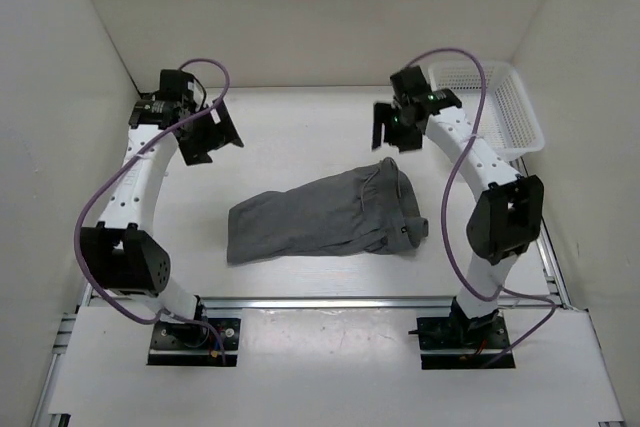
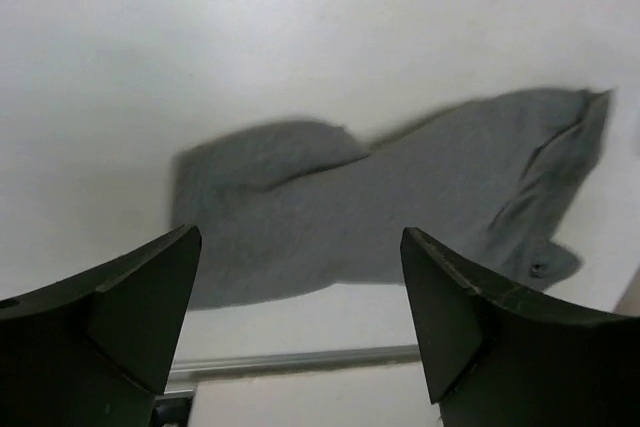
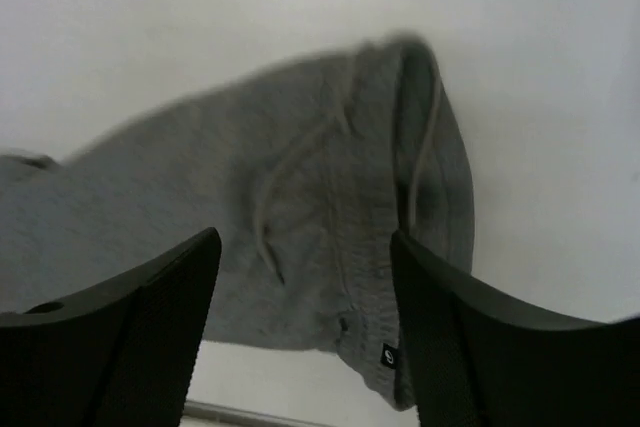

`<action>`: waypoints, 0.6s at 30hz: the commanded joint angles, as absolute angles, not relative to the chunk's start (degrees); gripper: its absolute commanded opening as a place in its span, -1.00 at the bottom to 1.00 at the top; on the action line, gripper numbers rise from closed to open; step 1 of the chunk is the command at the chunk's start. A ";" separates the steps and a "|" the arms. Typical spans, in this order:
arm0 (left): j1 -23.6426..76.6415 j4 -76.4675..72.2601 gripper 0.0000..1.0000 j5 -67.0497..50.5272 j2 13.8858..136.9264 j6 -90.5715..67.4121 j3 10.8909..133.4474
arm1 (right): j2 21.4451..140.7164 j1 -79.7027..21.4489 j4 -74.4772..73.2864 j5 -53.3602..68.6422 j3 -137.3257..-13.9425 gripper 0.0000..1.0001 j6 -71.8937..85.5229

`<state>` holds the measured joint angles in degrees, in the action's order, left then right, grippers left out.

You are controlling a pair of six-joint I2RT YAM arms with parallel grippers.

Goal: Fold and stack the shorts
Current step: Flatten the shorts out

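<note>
Left claw [image 1: 213, 133] is released, jaws wide apart and nothing between them. It sits at the far left of the table [image 1: 300, 117], well apart from the shorts [image 1: 320, 217]. Right claw [image 1: 388, 127] is also released, 2 fingers spread and empty, just beyond the far edge of the shorts' right end and not touching the cloth.

The shorts lie flat mid-table between the 2 arms as 1 long grey strip. The waistband [image 1: 402, 202] is at the right end and the leg ends are at the left.

Left wrist view: claw [image 2: 298, 237] frames the shorts [image 2: 400, 207] from a distance, whole garment visible. Right wrist view: claw [image 3: 305, 237] looks down on the waistband [image 3: 420, 147] and the loose drawstring [image 3: 270, 197], with the shorts [image 3: 180, 197] running off left.

A white basket [image 1: 510, 112] sits in the far right corner, apart from the shorts.
</note>
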<state>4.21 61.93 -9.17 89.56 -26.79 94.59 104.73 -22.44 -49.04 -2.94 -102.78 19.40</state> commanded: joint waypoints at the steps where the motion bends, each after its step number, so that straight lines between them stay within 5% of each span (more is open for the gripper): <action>1: 3.96 63.02 0.81 -7.03 79.03 -25.40 87.86 | 91.78 -21.11 -49.23 -6.06 -93.99 0.43 24.25; 2: 3.96 62.23 0.43 -7.03 77.71 -25.40 84.76 | 89.58 -21.09 -48.09 -6.06 -86.39 0.23 25.30; 3: 3.96 61.44 0.23 -7.90 75.52 -25.92 81.68 | 85.56 -20.14 -47.03 -5.19 -82.57 -0.18 26.97; 4: 3.96 60.13 0.02 -7.91 74.63 -27.23 75.65 | 83.60 -19.52 -45.37 -3.18 -79.05 -0.37 27.68; 5: 3.96 58.03 -0.41 -8.43 72.53 -30.47 66.97 | 79.23 -19.51 -44.83 -1.25 -70.75 -0.71 29.25; 7: 3.96 57.22 -0.42 -9.39 71.99 -31.72 64.10 | 77.28 -19.51 -44.22 0.95 -66.47 -0.74 29.96; 9: 3.96 55.82 0.18 -10.45 70.32 -36.35 56.13 | 75.86 -19.51 -42.98 4.38 -62.77 -0.59 33.03; 12: 3.96 53.62 0.77 -11.07 67.42 -44.61 46.54 | 74.18 -19.51 -38.69 10.80 -55.21 0.06 38.39; 18: 3.96 47.56 0.89 -11.08 66.43 -51.76 39.81 | 73.47 -19.51 -34.80 10.11 -48.60 0.11 42.71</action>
<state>4.14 54.08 -10.46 68.14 -46.28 39.18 73.78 -19.42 -40.03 8.23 -48.29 39.29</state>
